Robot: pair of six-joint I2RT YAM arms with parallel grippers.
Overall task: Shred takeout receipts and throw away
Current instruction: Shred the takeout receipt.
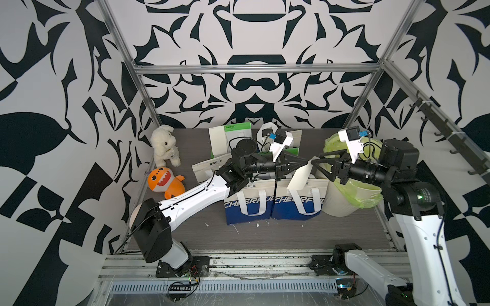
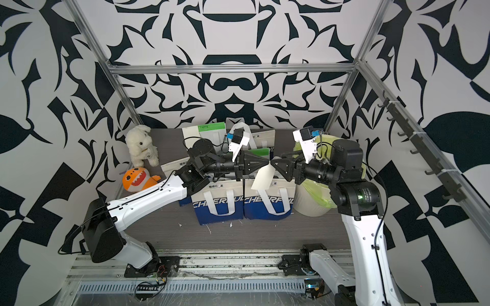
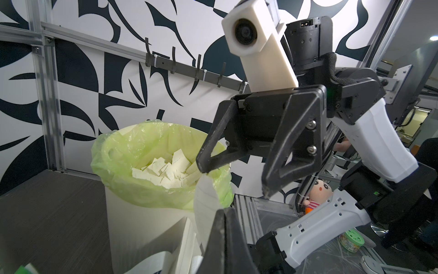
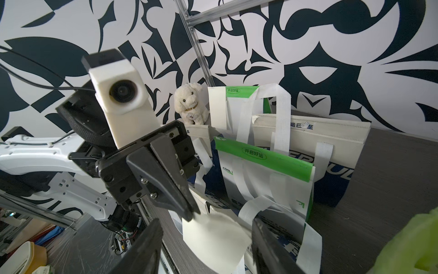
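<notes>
Pinches receipt (image 1: 299, 177) by its top corner with left fingers (image 1: 294, 163), clenched tight on the paper. Hangs it slanted in mid-air over the front blue-and-cream bags (image 1: 285, 209), just beside bin (image 1: 342, 206), well off counter (image 1: 265, 238). Curls a bit at the lower end.

Holds right fingers (image 3: 278, 154) released, spread wide, tips facing the left ones. In right wrist view, receipt sits between the two spread fingers. Cannot tell whether either one touches the paper; one tip right at the receipt's upper edge in left wrist view. Same tip-to-tip pose in both top views.

Bin: cream, green liner (image 3: 113, 154) folded over the rim, torn pieces (image 3: 166, 173) piled inside. Stands at the right end of the bag row, touching or nearly touching the nearest bag.

More bags behind, green-topped (image 4: 260, 170), white handles up. White plush (image 1: 164, 144) and orange plush (image 1: 163, 180) at far left of counter, near each other. Few small white scraps (image 1: 257, 225) on counter in front of the bags.
</notes>
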